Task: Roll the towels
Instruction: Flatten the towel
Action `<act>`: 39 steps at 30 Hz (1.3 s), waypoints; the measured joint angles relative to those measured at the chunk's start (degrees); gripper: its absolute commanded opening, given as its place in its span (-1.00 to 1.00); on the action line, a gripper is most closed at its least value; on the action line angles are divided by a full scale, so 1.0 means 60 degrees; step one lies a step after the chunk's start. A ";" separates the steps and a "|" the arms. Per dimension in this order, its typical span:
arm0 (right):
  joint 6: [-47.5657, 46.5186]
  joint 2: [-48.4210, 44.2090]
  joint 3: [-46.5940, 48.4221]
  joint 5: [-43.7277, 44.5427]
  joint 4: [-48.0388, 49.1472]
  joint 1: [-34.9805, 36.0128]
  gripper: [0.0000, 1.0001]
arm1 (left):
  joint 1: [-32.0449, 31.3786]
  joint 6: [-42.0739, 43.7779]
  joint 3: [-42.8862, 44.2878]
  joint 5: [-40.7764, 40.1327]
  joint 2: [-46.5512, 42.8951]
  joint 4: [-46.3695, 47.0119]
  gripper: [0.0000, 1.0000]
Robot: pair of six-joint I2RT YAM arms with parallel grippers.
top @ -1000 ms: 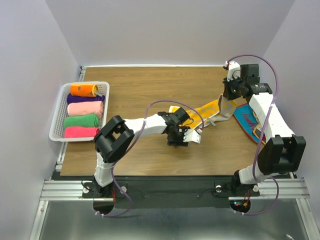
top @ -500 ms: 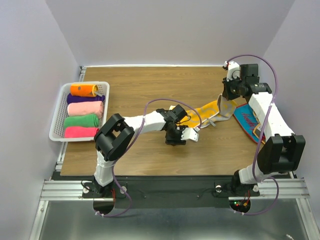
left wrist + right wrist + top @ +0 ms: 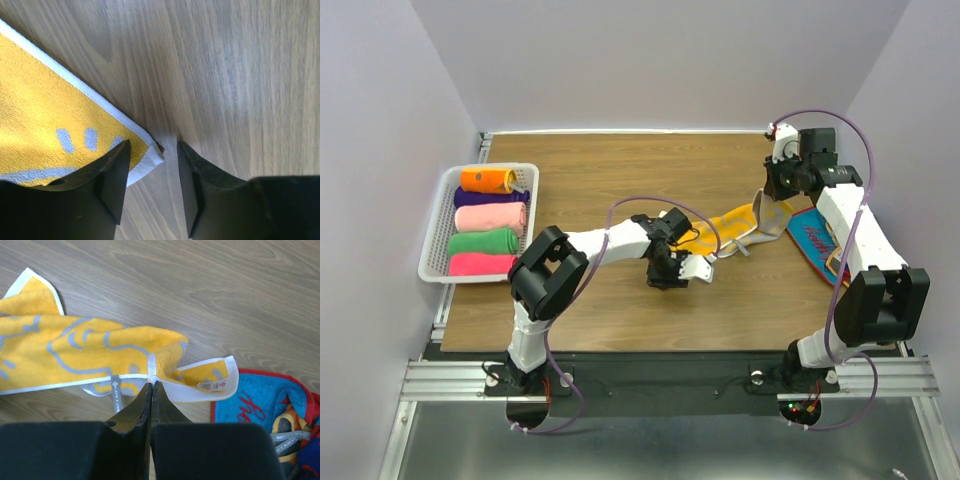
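Observation:
A yellow towel point(image 3: 725, 222) with grey-blue markings and a white hem lies stretched across the table's middle right. My left gripper point(image 3: 666, 278) is open at the towel's near-left end. In the left wrist view its two fingertips stand either side of the towel's white corner point(image 3: 150, 152), which lies flat on the wood, left gripper point(image 3: 153, 146). My right gripper point(image 3: 768, 205) is shut on the towel's far-right hem. The right wrist view shows its jaws point(image 3: 151, 385) pinching the white hem of the yellow towel point(image 3: 80, 355), which is bunched and folded there.
A blue towel with red edge point(image 3: 817, 242) lies flat at the right, beside the yellow one, also in the right wrist view point(image 3: 260, 405). A white basket point(image 3: 432, 232) at the left holds several rolled towels, orange point(image 3: 487, 179) to pink-red point(image 3: 482, 264).
My left gripper has shifted a little to the left and back along the towel's near end. The right gripper has stayed in place, still gripping the hem.

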 measured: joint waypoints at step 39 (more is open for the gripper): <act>-0.0382 -0.1934 0.0780 -0.0291 -0.0820 0.0000 -0.99 | 0.3614 -0.2269 0.1016 0.0517 -0.6415 -0.1727 -1.00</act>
